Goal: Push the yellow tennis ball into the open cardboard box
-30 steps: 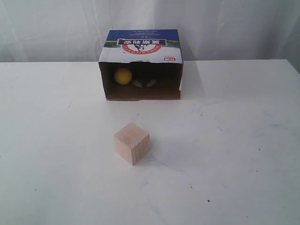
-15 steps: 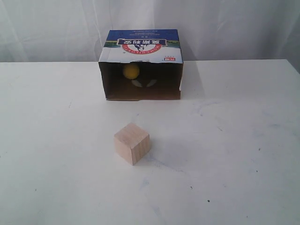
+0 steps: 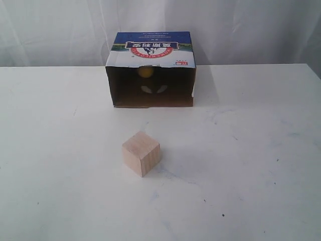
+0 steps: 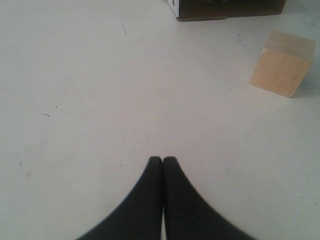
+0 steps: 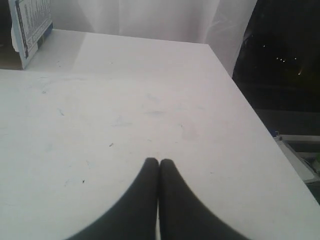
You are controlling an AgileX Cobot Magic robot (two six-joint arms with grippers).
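The open cardboard box [image 3: 150, 52] lies on its side at the back of the table, its dark opening facing the front. Deep inside it, near the top of the opening, the yellow tennis ball [image 3: 145, 72] shows only in part. In the left wrist view a bottom corner of the box [image 4: 227, 9] appears. My left gripper [image 4: 162, 159] is shut with nothing in it, over bare table. My right gripper [image 5: 159, 161] is also shut and empty; a printed side of the box [image 5: 30, 25] lies far from it. Neither gripper appears in the exterior view.
A pale wooden cube [image 3: 141, 153] stands on the white table [image 3: 251, 150] in front of the box, also the cube [image 4: 282, 63] in the left wrist view. The table's right edge [image 5: 240, 100] drops to a dark floor. White curtains hang behind.
The ball has rolled from the left part of the box's opening toward the back and the middle, and now looks smaller and dimmer. The cube and box have not moved.
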